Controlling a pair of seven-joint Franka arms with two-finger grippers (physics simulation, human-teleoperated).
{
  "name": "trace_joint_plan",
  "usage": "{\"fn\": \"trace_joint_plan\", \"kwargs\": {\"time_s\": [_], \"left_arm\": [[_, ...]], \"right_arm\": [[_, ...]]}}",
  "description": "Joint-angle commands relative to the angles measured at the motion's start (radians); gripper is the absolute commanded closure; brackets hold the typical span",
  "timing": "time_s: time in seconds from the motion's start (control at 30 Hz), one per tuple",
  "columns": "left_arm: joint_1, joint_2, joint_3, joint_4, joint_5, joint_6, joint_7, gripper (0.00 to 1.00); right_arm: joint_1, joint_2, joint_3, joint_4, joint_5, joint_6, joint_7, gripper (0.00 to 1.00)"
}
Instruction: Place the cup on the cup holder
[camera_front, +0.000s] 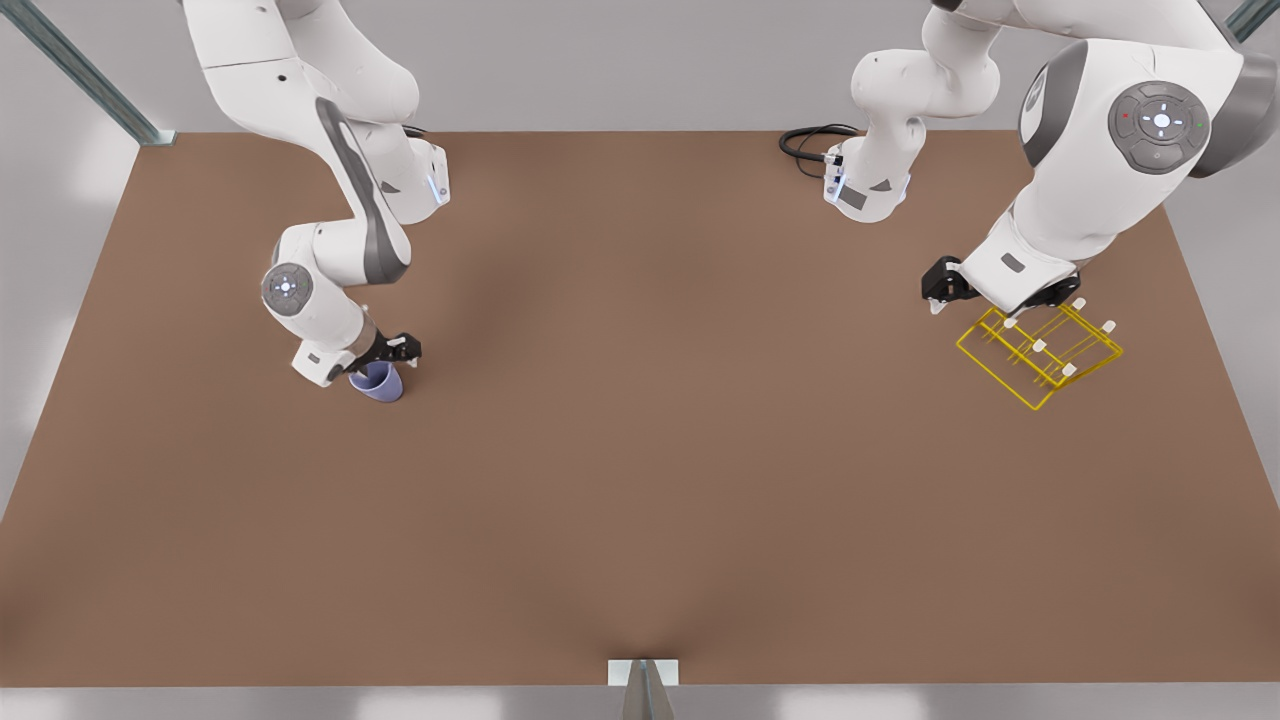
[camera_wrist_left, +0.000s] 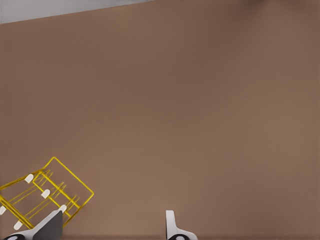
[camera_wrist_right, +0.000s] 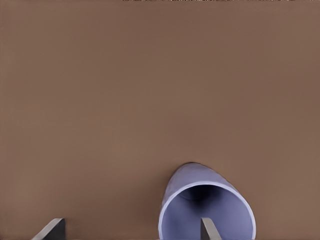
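right wrist view: open right tool (camera_wrist_right: 131, 231) straddles cup (camera_wrist_right: 206, 207) rim; left tool (camera_wrist_left: 112, 227) open.

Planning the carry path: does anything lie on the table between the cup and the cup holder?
Nothing visible: bare table separates the cup, at the right claw, from the cup holder. The left claw sits at the holder's edge.
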Motion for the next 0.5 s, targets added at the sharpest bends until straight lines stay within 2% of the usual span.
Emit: {"fn": "trace_joint_plan", "kwargs": {"time_s": [0.0, 0.13, 0.3, 0.47], "left_arm": [[0.000, -0.001, -0.001, 0.000, 0.001, 0.000, -0.001, 0.00], [0.000, -0.001, -0.001, 0.000, 0.001, 0.000, -0.001, 0.00], [-0.007, -0.001, -0.001, 0.000, 0.001, 0.000, -0.001, 0.00], [-0.007, -0.001, -0.001, 0.000, 0.001, -0.003, -0.001, 0.00]], "right_arm": [[0.004, 0.000, 0.003, -0.003, 0.011, 0.019, -0.024, 0.00], [-0.019, -0.004, 0.002, -0.087, 0.011, 0.073, -0.026, 0.00], [-0.027, 0.005, 0.000, -0.090, 0.011, 0.077, -0.029, 0.00], [-0.031, 0.085, 0.000, -0.090, 0.004, 0.105, -0.027, 0.00]]}}
